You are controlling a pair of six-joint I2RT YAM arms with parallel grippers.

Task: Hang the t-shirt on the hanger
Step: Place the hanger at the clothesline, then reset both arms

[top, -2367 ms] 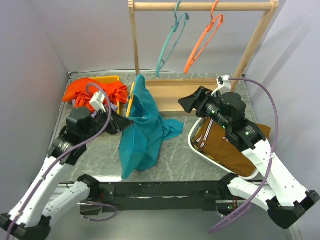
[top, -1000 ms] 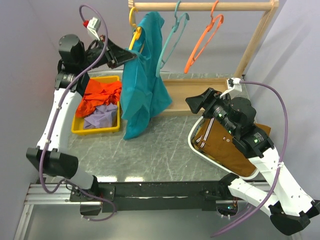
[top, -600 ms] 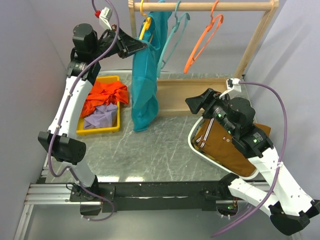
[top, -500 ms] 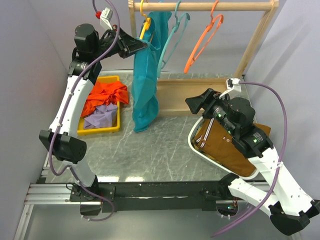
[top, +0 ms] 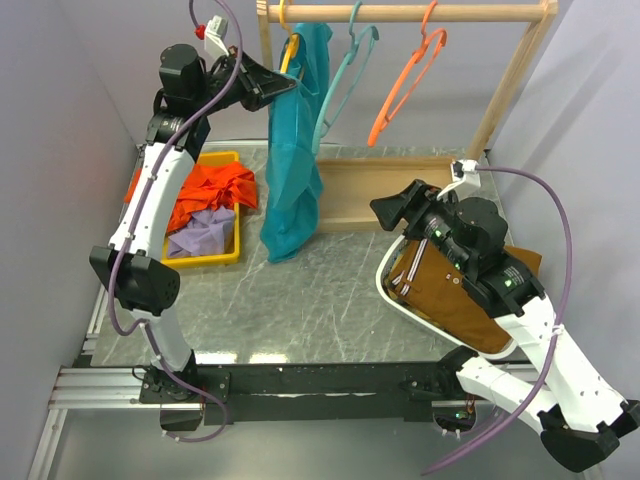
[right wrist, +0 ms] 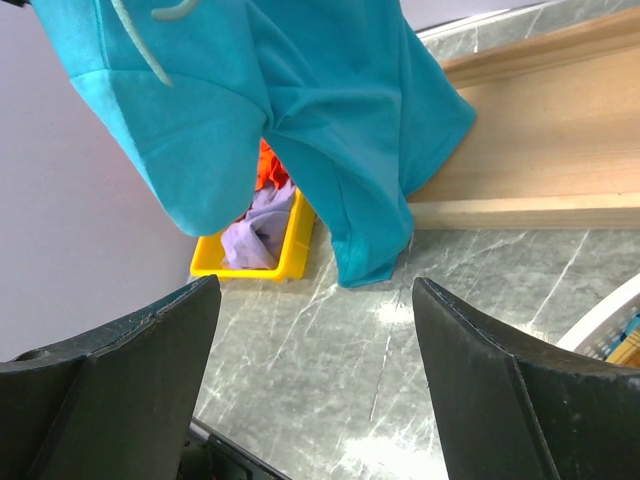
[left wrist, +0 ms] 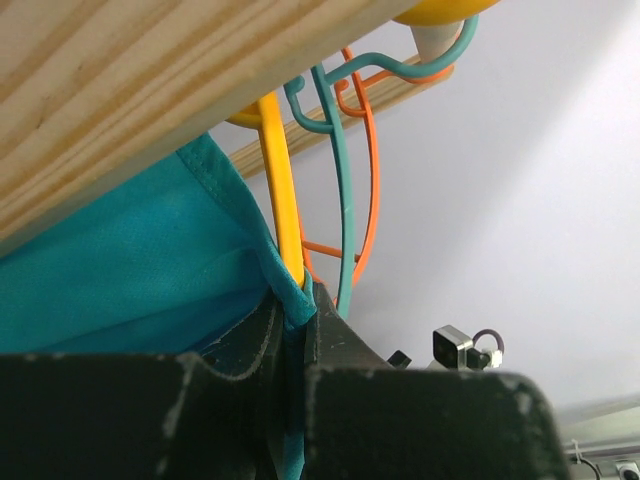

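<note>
The left pincer (left wrist: 292,322) is raised high at the rack's left end, its jaws pinched nearly together on the thin yellow clothes hanger (left wrist: 279,195) and on a fold of the plain teal cloth t-shirt (top: 293,150) at the neckline. The hanger's shaft rises straight out of the jaws, and its hook curves over the round wooden rail (top: 420,12). The t-shirt hangs from the hanger in a long, bunched drape, with its lower edge down near the grey marbled table (top: 320,310). Just right of it on the rail hang a bare teal hanger (top: 340,88) and a bare orange hanger (top: 405,88). Below the left arm, a yellow tray (top: 205,263) holds a crumpled orange-red garment (top: 215,185) and a pale lavender garment (top: 200,232).

The right pincer (right wrist: 315,288) hovers well above the table with its jaws spread wide and nothing between them, pointing at the t-shirt's hem. Beside that arm, a white basket (top: 385,290) holds a brown folded cloth (top: 440,290).
</note>
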